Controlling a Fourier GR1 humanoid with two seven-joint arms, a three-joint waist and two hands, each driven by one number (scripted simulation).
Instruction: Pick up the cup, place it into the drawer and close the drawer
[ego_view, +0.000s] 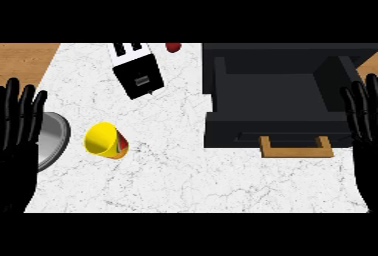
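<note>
Both hands, left (21, 125) and right (362, 120), rest open and empty at the edges (fingers up); yellow cup (105, 141) stands upright to the left of the open drawer (277, 100).

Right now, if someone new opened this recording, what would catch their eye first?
Probably the yellow cup, standing upright on the white marble counter left of centre, beside a metal plate. Next, the big black drawer standing open at the right, its wooden handle toward the robot. The left hand and right hand rest open at the edges, fingers up.
</note>
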